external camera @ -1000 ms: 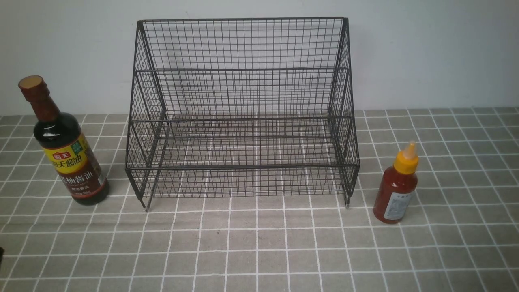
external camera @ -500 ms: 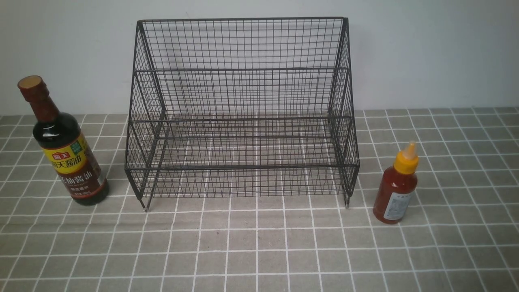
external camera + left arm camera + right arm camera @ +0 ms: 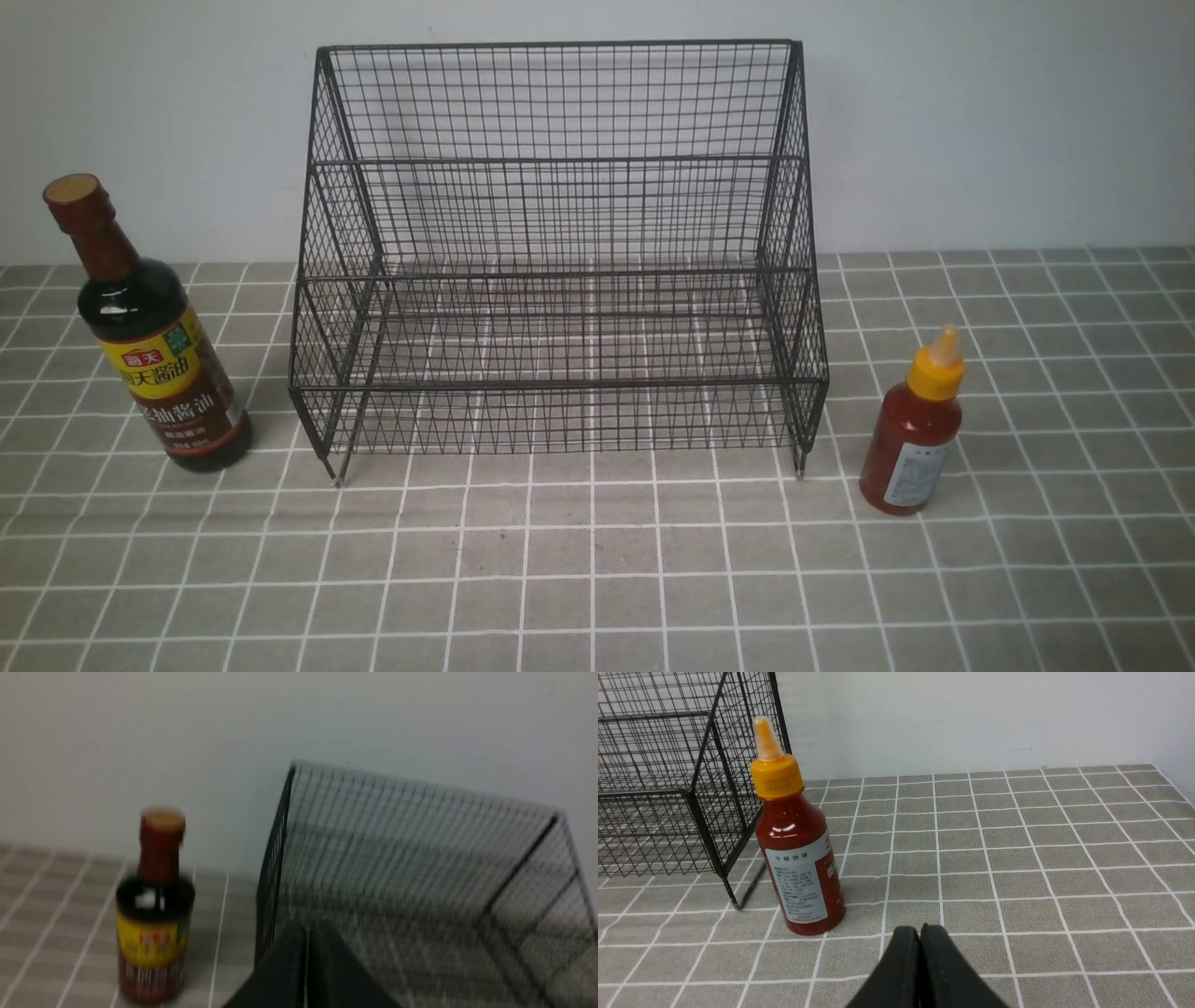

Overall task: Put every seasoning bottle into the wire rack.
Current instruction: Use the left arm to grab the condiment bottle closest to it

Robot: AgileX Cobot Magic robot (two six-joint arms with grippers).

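the left gripper (image 3: 307, 927) shows as a plain black wedge (blurred here); the right gripper (image 3: 919, 930) is matte black too, smooth, tapered, with rounded tips.

The wire rack (image 3: 560, 383) is open on top; its back and sides block the way. The soy-sauce bottle (image 3: 154, 355) stands just left, the red sauce bottle (image 3: 910, 443) just right. The near tablecloth (image 3: 597, 579) is free.

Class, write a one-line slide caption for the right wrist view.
Shut right gripper faces the upright red sauce bottle standing beside the wire rack.
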